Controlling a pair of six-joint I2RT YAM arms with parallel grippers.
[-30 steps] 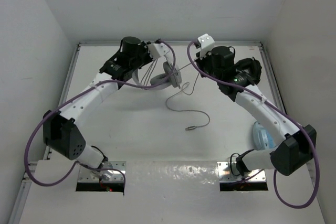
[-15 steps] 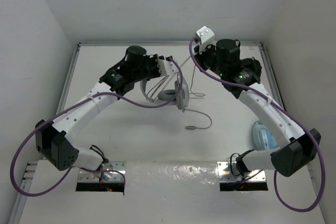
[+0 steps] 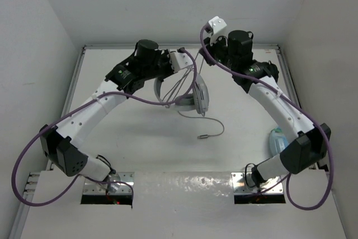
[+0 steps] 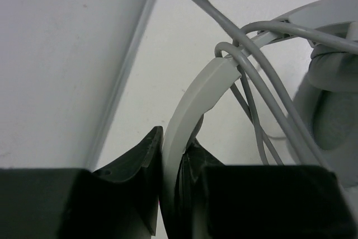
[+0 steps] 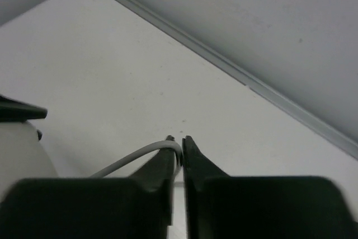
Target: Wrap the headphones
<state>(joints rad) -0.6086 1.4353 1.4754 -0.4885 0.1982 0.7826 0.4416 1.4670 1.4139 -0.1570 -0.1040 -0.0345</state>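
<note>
- The light grey over-ear headphones (image 3: 199,97), with padded oval cups, are toward the far middle of the white table (image 3: 140,138), between the two arms.
- The left fingers (image 4: 140,163) press in on the curved grey headband (image 4: 193,99), pinching its flat strip edge-on between them.
- In the left wrist view, several strands of the thin grey cable (image 4: 263,76) cross over the headband close to where it meets a padded earcup (image 4: 330,110).
- The right fingers (image 5: 162,172) are almost pressed together, pinching a stretch of that cable at their tips. The cable curves away to the left of that view.
- From above, a loose length of cable trails from the headphones toward the near side and bends round. It ends in a small plug (image 3: 202,136) lying on the table, apart from the cups.
- From above, I cannot tell whether the lower cup touches the table or hangs just over it.
- A pair of light blue headphones (image 3: 278,143) lies near the table's right edge, beside the right arm.
- What looks like a pair of black headphones (image 3: 271,71) sits behind the right arm at the far right.
</note>
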